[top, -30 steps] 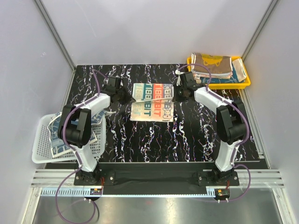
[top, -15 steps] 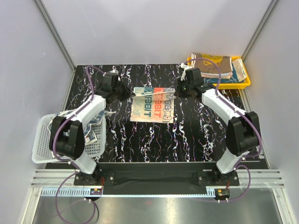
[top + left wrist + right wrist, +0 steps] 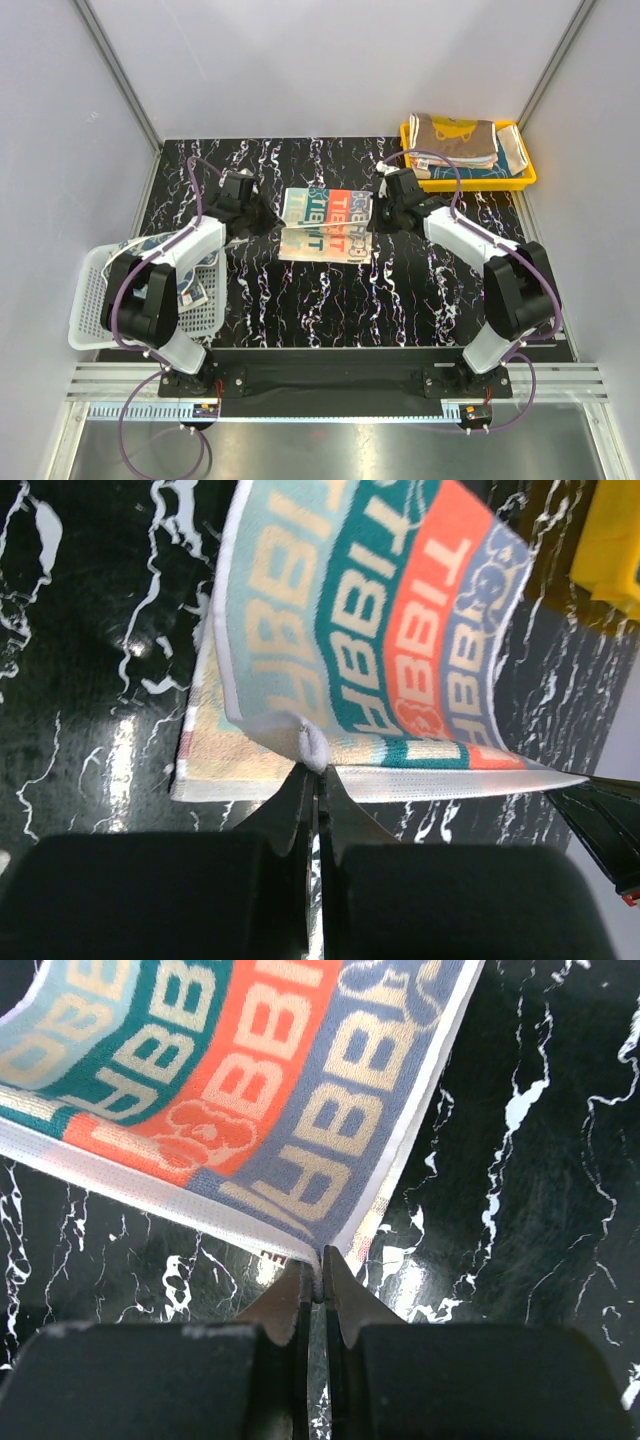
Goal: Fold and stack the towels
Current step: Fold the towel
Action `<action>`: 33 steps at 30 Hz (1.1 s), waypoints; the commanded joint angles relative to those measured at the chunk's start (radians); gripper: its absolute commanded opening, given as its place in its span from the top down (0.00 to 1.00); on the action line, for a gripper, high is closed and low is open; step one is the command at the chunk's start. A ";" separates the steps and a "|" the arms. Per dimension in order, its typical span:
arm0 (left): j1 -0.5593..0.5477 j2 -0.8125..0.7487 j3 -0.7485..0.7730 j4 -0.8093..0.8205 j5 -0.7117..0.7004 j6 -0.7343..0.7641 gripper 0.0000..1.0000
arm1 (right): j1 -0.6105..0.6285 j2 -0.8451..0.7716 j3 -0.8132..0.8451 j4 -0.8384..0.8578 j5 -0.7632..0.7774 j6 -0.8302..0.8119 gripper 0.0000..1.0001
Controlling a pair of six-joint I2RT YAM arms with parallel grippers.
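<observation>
Teal, red and grey-blue stripes mark the towel (image 3: 325,228) at the middle of the table (image 3: 420,300), its far edge held up by the left gripper (image 3: 314,768) and right gripper (image 3: 321,1272), each clamped tight on a corner, so both corners should travel level and land square on the near edge, seemingly flat beneath.

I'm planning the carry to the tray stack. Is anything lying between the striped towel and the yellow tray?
Nothing visible lies on the table between the towel and the tray. Only the right arm spans that gap, its pincer shut on the towel's corner.
</observation>
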 commanded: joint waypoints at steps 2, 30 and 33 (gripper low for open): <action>0.027 -0.040 -0.061 -0.018 -0.168 0.061 1.00 | -0.021 -0.013 -0.044 0.012 0.155 0.011 1.00; -0.036 -0.071 -0.236 0.054 -0.116 0.049 0.89 | -0.010 -0.093 -0.163 0.008 0.149 0.084 0.83; -0.039 -0.089 -0.255 0.043 -0.118 0.057 0.71 | -0.009 -0.157 -0.212 0.015 0.107 0.107 0.59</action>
